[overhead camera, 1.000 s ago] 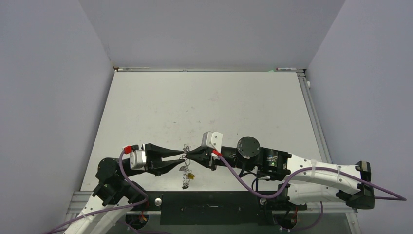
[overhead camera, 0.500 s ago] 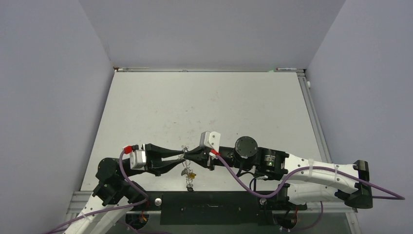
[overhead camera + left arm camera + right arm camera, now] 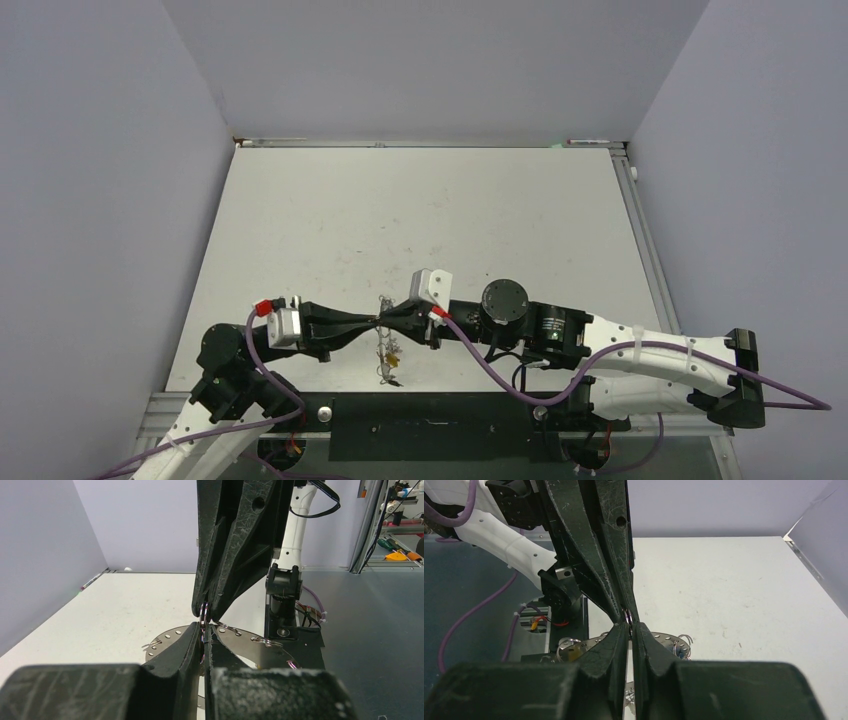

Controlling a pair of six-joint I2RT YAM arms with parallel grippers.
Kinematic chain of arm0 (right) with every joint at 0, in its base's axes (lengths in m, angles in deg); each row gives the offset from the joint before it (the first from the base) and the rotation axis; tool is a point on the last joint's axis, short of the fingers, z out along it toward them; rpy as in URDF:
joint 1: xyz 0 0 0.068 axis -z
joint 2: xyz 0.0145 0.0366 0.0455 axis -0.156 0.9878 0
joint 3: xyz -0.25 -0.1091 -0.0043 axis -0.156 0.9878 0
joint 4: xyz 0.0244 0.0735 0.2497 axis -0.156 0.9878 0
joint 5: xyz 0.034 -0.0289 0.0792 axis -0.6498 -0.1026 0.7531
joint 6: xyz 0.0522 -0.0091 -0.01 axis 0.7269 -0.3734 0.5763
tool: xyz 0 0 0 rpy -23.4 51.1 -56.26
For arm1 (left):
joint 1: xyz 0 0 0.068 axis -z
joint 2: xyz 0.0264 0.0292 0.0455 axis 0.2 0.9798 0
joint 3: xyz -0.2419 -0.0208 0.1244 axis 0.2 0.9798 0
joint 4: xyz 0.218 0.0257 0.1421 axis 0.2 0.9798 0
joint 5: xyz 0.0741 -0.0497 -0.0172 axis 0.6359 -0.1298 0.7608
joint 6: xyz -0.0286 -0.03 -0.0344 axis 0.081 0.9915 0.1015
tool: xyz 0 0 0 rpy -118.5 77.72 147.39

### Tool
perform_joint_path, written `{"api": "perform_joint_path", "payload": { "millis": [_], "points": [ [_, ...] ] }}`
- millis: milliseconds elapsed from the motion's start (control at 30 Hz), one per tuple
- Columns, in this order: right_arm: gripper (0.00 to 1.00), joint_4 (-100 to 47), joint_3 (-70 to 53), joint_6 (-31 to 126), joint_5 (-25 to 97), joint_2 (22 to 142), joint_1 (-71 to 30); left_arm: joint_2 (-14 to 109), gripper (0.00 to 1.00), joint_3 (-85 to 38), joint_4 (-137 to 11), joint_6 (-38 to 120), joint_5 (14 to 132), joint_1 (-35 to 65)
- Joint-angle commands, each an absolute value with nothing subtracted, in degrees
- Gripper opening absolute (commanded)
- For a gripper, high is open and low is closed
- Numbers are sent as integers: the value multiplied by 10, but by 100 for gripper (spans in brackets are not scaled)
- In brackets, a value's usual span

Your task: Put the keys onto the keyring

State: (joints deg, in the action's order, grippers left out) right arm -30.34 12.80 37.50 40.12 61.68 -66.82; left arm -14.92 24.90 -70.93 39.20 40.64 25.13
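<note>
The keyring [image 3: 381, 342] hangs edge-on between both grippers, over the table's near edge. It is a large silvery ring with holes and small wire loops round its rim, also in the left wrist view [image 3: 248, 641] and the right wrist view [image 3: 665, 640]. Small keys hang under it, one with a yellow head [image 3: 395, 358]. My left gripper [image 3: 372, 322] and right gripper [image 3: 389, 321] meet tip to tip. Both are shut on a thin wire loop [image 3: 203, 616] at the ring's top. The loop also shows in the right wrist view [image 3: 627, 615].
The white table [image 3: 430, 220] lies beyond the grippers, with grey walls on three sides. A black mounting plate [image 3: 430, 410] and purple cables [image 3: 500, 375] lie along the near edge under the arms.
My left gripper's fingers, slightly open before, have shut on the loop. The right gripper shifted slightly left, and the hanging keys swung a little.
</note>
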Motion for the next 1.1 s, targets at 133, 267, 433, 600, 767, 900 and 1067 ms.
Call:
{"api": "perform_joint_path", "payload": {
  "millis": [133, 267, 433, 600, 767, 900, 1067],
  "points": [
    [49, -238, 67, 370, 407, 621, -673, -149, 0, 235, -676, 350, 431, 249],
    [58, -136, 1, 337, 403, 645, -673, -148, 0, 232, -665, 342, 438, 249],
    [59, -16, -70, 275, 413, 677, -673, -139, 0, 231, -657, 339, 438, 249],
    [51, 110, -142, 233, 414, 729, -672, -127, 0, 233, -660, 340, 418, 249],
    [46, 144, -177, 219, 408, 756, -670, -120, 0, 241, -679, 355, 395, 250],
    [41, 157, -190, 215, 409, 768, -669, -119, 0, 244, -687, 360, 385, 255],
    [37, 161, -198, 216, 403, 780, -668, -119, 0, 245, -688, 361, 380, 262]
  ]
}}
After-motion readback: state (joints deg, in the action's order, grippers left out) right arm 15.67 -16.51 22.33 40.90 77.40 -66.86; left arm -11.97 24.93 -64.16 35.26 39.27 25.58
